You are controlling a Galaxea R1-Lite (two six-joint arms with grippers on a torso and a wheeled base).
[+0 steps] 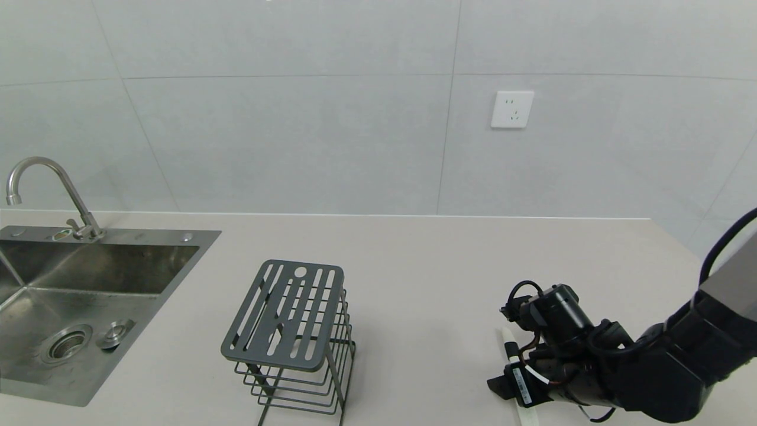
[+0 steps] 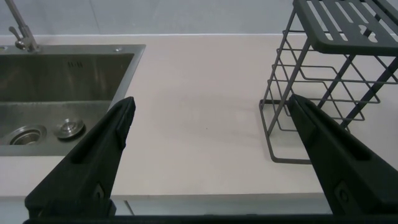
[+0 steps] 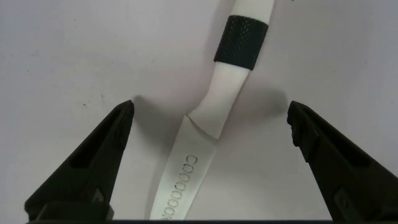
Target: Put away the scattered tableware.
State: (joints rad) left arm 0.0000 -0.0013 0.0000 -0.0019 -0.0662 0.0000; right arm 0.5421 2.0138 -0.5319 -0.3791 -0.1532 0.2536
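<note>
A white knife (image 3: 214, 118) with a black grip band on its handle and a row of letters on its blade lies flat on the pale counter. My right gripper (image 3: 211, 162) hovers low over it, open, one finger on each side of the blade where it meets the handle. From the head view the knife's handle (image 1: 509, 344) pokes out from behind the right arm, at the counter's front right. A dark metal slotted rack (image 1: 290, 331) stands mid-counter. My left gripper (image 2: 208, 162) is open in front of the counter, facing the bare stretch between the sink and the rack (image 2: 329, 74).
A steel sink (image 1: 35, 278) with a faucet (image 1: 53, 189) is set into the counter at the left. The tiled wall runs along the back, with a socket (image 1: 512, 109). The counter's right edge (image 1: 674, 242) is near my right arm.
</note>
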